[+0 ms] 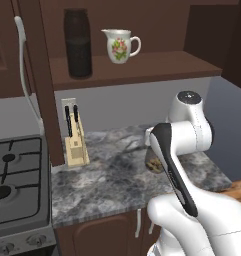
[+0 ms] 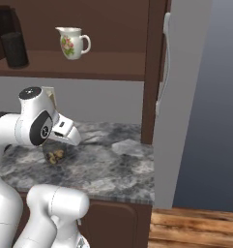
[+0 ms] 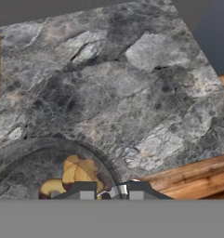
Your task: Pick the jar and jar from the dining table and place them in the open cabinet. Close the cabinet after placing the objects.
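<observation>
Fingers (image 3: 85, 191) over short jar's (image 3: 62, 172) rim, jar just below gripper (image 3: 108, 191).

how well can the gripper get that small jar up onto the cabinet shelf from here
Probably not well. The gripper is not holding the small jar on the counter, though the shelf has bare room right of the jug and tall jar.

A: Where do we look from?

B: From behind the arm (image 1: 184, 150), left and right, facing forward and slightly down. Both views share the bench (image 1: 112, 185), the cabinet shelf (image 1: 137, 67) and the white floral jug (image 1: 120, 45).

A: And our hand view?

B: It looks steeply down at the bench (image 3: 132, 93) from close above, along the end effector (image 3: 111, 191).
</observation>
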